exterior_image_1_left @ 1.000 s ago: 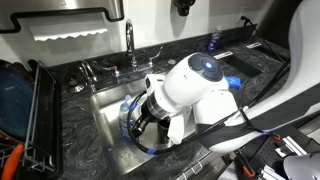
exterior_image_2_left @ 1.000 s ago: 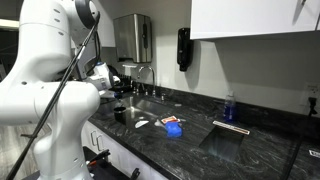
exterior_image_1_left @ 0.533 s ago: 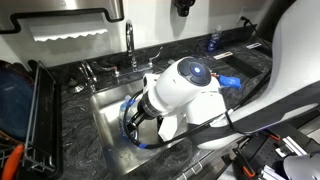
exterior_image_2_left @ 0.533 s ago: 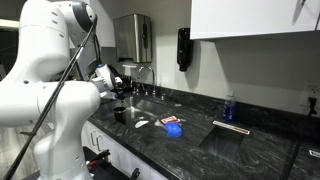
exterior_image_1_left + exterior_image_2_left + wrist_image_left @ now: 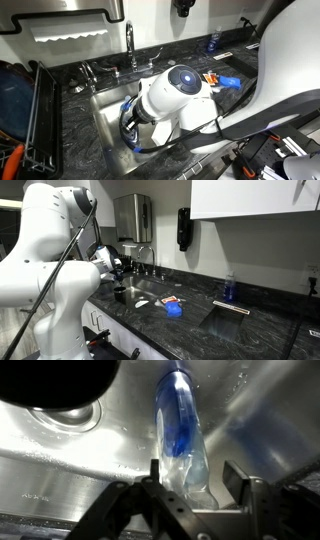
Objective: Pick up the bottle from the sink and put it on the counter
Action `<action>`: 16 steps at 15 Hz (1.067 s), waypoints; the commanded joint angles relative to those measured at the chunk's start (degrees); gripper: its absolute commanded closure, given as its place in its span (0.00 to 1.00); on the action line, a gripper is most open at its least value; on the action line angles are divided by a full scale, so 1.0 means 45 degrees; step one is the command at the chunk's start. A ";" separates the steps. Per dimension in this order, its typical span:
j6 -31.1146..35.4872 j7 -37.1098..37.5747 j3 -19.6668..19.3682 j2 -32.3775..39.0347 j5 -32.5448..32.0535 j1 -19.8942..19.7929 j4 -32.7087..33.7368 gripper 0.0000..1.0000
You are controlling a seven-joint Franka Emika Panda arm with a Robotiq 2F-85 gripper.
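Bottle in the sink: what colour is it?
The bottle is clear plastic with a blue body; the wrist view shows it best.

An exterior view looks down into the sink (image 5: 108,112) from nearby, over the arm (image 5: 178,95). An exterior view sights along the counter (image 5: 250,330) from afar. The wrist view faces the sink floor closely. Both exterior views share arm and counter.

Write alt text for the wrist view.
A clear and blue bottle lies on the wet steel floor of the sink, between the open fingers of the end effector. The round drain sits at upper left.
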 commanded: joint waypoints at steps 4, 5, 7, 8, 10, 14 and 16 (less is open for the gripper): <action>0.0622 -0.0087 0.0277 0.0316 -0.0038 -0.0086 0.0354 0.83; 0.0710 -0.0151 0.0368 0.0281 -0.0078 -0.0137 0.0340 0.88; 0.0776 -0.0232 0.0402 0.0128 -0.0163 -0.0122 0.0294 0.92; 0.0819 -0.0234 0.0317 0.0055 -0.0212 -0.0039 0.0277 0.95; 0.0671 -0.0245 0.0081 -0.0212 -0.0322 0.0154 0.0189 0.93; 0.0258 -0.0463 -0.0531 -0.1113 -0.0556 0.0568 -0.0132 0.93; 0.0262 -0.0460 -0.1243 -0.1555 -0.0700 0.1063 -0.0324 0.93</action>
